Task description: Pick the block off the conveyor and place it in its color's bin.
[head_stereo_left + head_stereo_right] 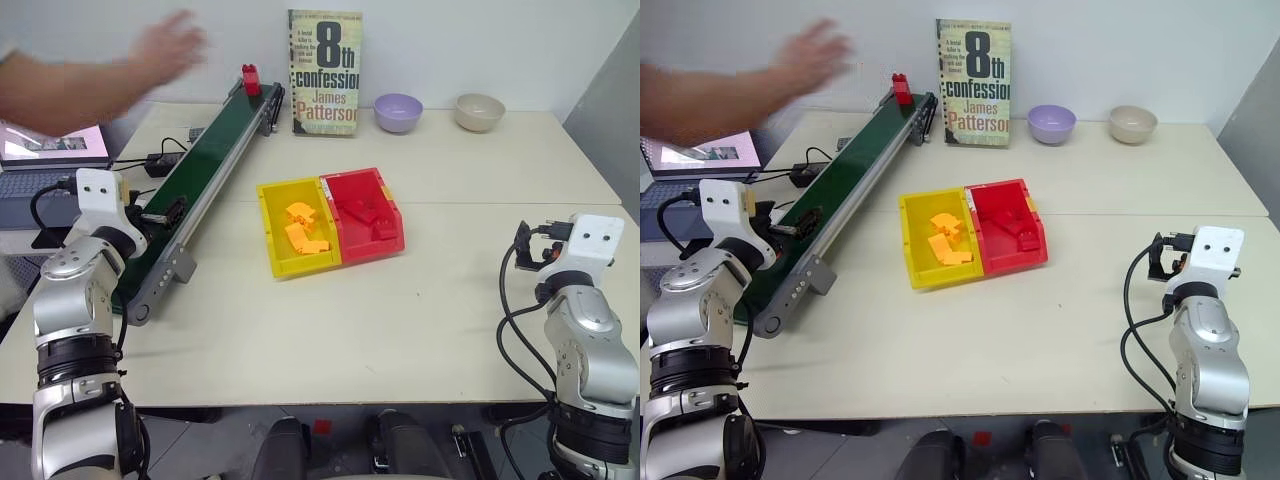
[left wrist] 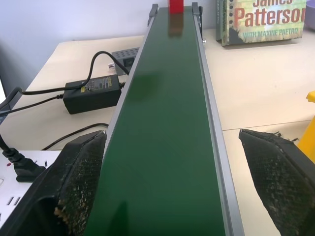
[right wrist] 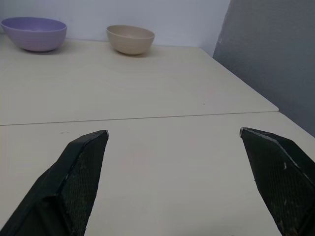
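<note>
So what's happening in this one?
A red block sits at the far end of the green conveyor, with a person's hand above that end. The left gripper waits over the near end, jaws open and empty. The right gripper idles open over the table. The red bin already holds red pieces.

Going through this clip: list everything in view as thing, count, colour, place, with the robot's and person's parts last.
block: 1, red, far end of conveyor
conveyor: 1, dark green belt, grey frame, table's left
bin: 1, red, mid-table, holds red pieces
yellow tray: 1, joined to bin's left, holds orange pieces
book: 1, upright at the wall
bowls: 2, purple and beige, far edge
power adapter: 1, black, left of conveyor
laptop: 1, far left
left gripper: fingers open, straddling belt
right gripper: fingers open, over bare table
person's hand: 1, above conveyor's far end
</note>
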`<state>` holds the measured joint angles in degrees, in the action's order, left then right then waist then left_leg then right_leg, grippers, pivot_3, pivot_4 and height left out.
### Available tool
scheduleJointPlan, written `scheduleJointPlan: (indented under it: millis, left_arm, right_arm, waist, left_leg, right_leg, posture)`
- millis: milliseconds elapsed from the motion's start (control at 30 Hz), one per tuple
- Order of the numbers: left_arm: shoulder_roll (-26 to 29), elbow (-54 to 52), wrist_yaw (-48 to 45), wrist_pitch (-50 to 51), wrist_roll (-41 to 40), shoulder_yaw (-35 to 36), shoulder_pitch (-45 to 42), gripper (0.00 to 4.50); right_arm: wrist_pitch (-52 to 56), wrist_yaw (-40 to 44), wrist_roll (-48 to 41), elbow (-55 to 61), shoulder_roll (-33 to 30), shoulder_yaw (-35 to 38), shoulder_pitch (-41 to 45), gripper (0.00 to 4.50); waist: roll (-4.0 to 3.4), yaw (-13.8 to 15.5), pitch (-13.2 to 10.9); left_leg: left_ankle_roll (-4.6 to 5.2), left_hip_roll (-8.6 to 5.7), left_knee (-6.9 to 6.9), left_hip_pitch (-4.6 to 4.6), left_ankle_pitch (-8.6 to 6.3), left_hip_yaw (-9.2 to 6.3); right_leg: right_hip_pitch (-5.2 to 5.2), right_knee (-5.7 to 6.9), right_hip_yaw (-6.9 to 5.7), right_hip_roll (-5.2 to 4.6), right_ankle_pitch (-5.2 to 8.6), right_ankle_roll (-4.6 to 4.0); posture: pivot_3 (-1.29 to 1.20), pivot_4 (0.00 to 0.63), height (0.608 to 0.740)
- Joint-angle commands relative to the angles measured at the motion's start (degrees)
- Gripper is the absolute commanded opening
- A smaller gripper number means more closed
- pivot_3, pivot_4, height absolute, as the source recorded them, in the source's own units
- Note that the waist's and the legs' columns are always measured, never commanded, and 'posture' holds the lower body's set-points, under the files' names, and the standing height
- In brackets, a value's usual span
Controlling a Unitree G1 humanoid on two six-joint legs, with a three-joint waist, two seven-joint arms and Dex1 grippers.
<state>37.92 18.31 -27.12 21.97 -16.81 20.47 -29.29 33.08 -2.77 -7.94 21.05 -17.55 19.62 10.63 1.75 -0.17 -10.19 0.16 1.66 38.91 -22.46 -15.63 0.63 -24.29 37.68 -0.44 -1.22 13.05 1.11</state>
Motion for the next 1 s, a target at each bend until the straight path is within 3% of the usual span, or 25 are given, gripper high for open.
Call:
scheduleJointPlan:
  millis: [33, 467, 700, 867, 1000]
  left_arm:
    - [1.3, -3.0, -0.5, -0.2, -0.6, 0.8, 0.0, 4.49]
    - [1.1, -4.6, 0.8, 0.7, -1.6, 2.3, 0.8, 4.49]
    - [0.4, -4.6, 2.4, 0.6, -2.1, 2.8, 0.5, 4.49]
    - [0.6, -3.0, 1.7, 0.6, -2.2, 2.2, -0.8, 4.49]
    - [0.6, -1.1, 0.7, 0.3, -1.7, 1.4, -2.2, 4.49]
  right_arm:
    - [-0.6, -0.1, 0.2, 1.5, -0.5, 1.1, 1.1, 4.5]
    - [-0.1, 0.1, 0.2, 1.8, -0.6, 0.5, 1.7, 4.5]
    - [1.8, 4.5, -2.0, 2.9, -2.1, -1.8, 3.9, 4.5]
    - [7.1, 19.2, -13.7, 6.1, -5.2, -6.6, 9.7, 4.5]
    - [12.0, 32.2, -22.8, 8.3, -11.2, -10.5, 13.6, 4.5]
  waist:
    - [0.0, 0.0, 0.0]
    - [0.0, 0.0, 0.0]
    - [0.0, 0.0, 0.0]
    - [-0.02, -0.1, 0.0]
    - [-0.06, -0.1, 0.0]
  left_leg:
    - [0.0, 0.0, 0.0, 0.0, 0.0, 0.0]
    - [0.0, 0.01, 0.0, 0.0, 0.0, 0.0]
    - [0.0, 0.01, 0.0, 0.0, 0.0, 0.0]
    - [0.0, 0.02, -0.01, 0.01, 0.0, 0.0]
    - [0.01, 0.04, -0.01, 0.01, 0.0, -0.1]
  right_leg:
    - [0.0, 0.0, 0.0, 0.0, 0.0, 0.0]
    - [0.0, 0.0, 0.0, 0.0, 0.0, 0.0]
    - [-0.01, -0.01, 0.0, 0.0, 0.01, 0.0]
    - [-0.01, -0.01, -0.01, 0.0, 0.0, 0.0]
    - [0.01, 0.0, -0.11, 0.05, 0.01, -0.01]
  posture:
    - [0.0, 0.15, 0.74]
    - [0.0, 0.15, 0.74]
    - [0.0, 0.15, 0.74]
    - [0.0, 0.15, 0.74]
    - [0.0, 0.15, 0.74]
